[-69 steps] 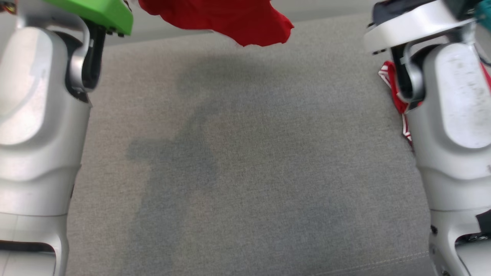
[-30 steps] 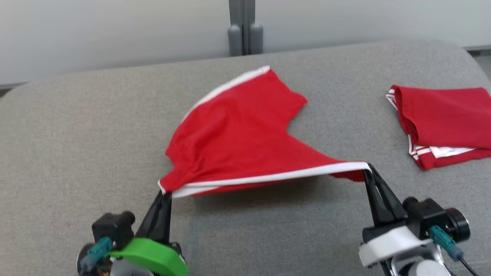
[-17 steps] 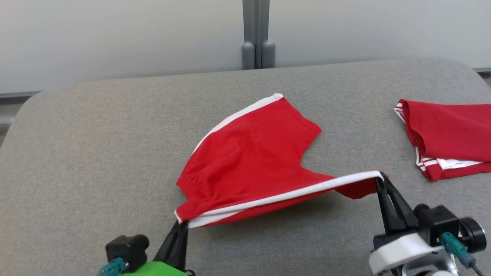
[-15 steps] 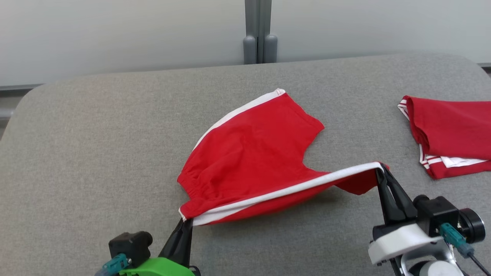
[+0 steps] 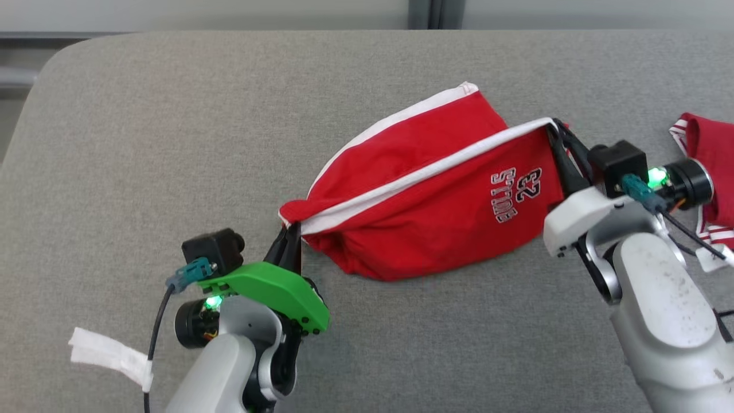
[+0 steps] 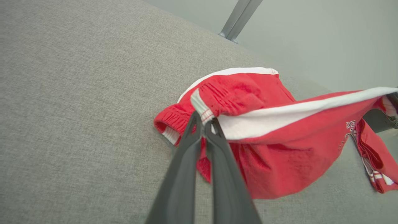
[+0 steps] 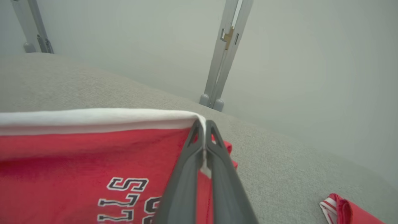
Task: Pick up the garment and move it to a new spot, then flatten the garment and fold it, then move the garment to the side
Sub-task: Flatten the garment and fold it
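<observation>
Though near garment (image 5: pixel 436 223), red cloth (image 5: pixel 714 143) apart.

Head view: bright, flat, diffuse light, no glare, sharp across the frame. Shadows on the grey cushion (image 5: pixel 143 143) are soft: 1 thin band under the near edge of the red shorts (image 5: pixel 436 223), 1 fainter patch beside the left arm. The green LEDs (image 5: pixel 213 302) are slightly blown out. The 2 wrist views are softer. Left gripper fingers (image 6: pixel 183 174) blur toward the bottom edge. The wall posts (image 7: pixel 222 62) lean opposite ways, so wide-angle distortion.
</observation>
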`<state>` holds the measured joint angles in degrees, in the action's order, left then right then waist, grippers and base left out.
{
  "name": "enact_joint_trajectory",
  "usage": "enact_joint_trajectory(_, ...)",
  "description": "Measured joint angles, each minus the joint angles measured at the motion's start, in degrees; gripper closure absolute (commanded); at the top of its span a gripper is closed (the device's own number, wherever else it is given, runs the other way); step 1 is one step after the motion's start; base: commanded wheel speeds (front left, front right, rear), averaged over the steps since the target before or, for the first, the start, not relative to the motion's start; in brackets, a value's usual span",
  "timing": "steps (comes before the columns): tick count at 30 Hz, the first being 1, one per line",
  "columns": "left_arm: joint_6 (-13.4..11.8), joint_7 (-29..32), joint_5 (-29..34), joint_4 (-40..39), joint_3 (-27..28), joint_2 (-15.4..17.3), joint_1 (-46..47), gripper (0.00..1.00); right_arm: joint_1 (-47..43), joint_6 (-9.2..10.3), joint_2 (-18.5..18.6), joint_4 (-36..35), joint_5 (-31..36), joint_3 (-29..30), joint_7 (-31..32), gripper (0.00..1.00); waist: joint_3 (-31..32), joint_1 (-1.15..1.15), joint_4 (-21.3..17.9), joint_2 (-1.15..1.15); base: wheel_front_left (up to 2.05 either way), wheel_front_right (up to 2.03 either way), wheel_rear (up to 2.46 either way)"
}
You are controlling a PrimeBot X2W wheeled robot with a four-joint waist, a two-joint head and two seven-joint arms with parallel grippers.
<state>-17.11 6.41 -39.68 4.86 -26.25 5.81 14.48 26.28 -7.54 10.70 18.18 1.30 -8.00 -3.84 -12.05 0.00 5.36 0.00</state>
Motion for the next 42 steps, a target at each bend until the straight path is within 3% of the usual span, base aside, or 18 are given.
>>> enact_joint_trajectory(3,0.1,-0.2,-0.9,4.4,0.0,-1.4,4.3,1.00,8.1,0.00,0.9,7.7,-0.9,-3.1,0.1,1.00,-2.5,0.00,1.8,0.00,0.00,0.00,0.00)
enact_joint_trajectory(12,-0.6,-0.4,-4.8,11.3,-1.2,-2.7,10.3,1.00,21.0,0.00,2.3,23.3,-3.9,-9.8,-1.4,1.00,-6.6,0.00,5.3,0.00,0.00,0.00,0.00)
enact_joint_trajectory(13,-0.9,-0.6,-5.3,11.7,-1.4,-2.8,10.8,0.79,22.1,0.00,2.4,24.9,-4.4,-10.4,-1.8,1.00,-6.9,0.00,5.6,0.00,0.00,0.00,0.00)
enact_joint_trajectory(14,-1.1,-1.1,-5.6,12.0,-1.7,-2.8,11.2,0.49,23.2,0.00,2.4,26.5,-4.8,-10.9,-2.2,1.00,-7.2,0.00,6.0,0.00,0.00,0.00,0.00)
enact_joint_trajectory(15,-1.1,-1.4,-5.6,12.1,-2.0,-2.8,11.5,0.00,24.0,0.00,2.6,27.7,-4.8,-11.8,-2.4,0.84,-7.3,0.00,6.3,0.00,0.00,0.00,0.00)
enact_joint_trajectory(16,-1.2,-1.7,-5.7,12.2,-2.5,-2.8,11.8,0.00,25.0,0.00,2.8,29.1,-4.8,-13.0,-2.9,0.54,-7.6,0.00,6.6,0.00,0.00,0.00,0.00)
enact_joint_trajectory(17,-1.3,-2.1,-5.7,12.1,-2.8,-2.8,12.0,0.00,25.8,0.00,2.9,30.2,-5.1,-13.5,-3.3,0.00,-7.7,0.00,6.9,0.00,0.00,0.00,0.00)
enact_joint_trajectory(25,-0.8,-6.0,-5.1,8.2,-4.3,-2.3,11.5,0.00,31.1,0.00,4.6,38.9,-6.2,-15.6,-7.6,0.00,-8.3,0.00,9.0,0.00,0.00,0.00,0.00)
enact_joint_trajectory(33,-0.8,-11.6,-2.2,2.8,-3.1,2.0,8.2,0.00,33.8,0.00,5.5,43.7,-9.4,-15.7,-9.4,0.00,-7.5,0.00,9.4,0.00,0.00,0.00,0.00)
enact_joint_trajectory(42,-3.0,-15.7,-1.4,-0.3,1.4,6.0,5.6,0.00,32.0,0.00,7.1,46.3,-18.2,-20.9,-2.4,0.00,-5.6,0.00,9.0,0.00,0.00,0.00,0.00)
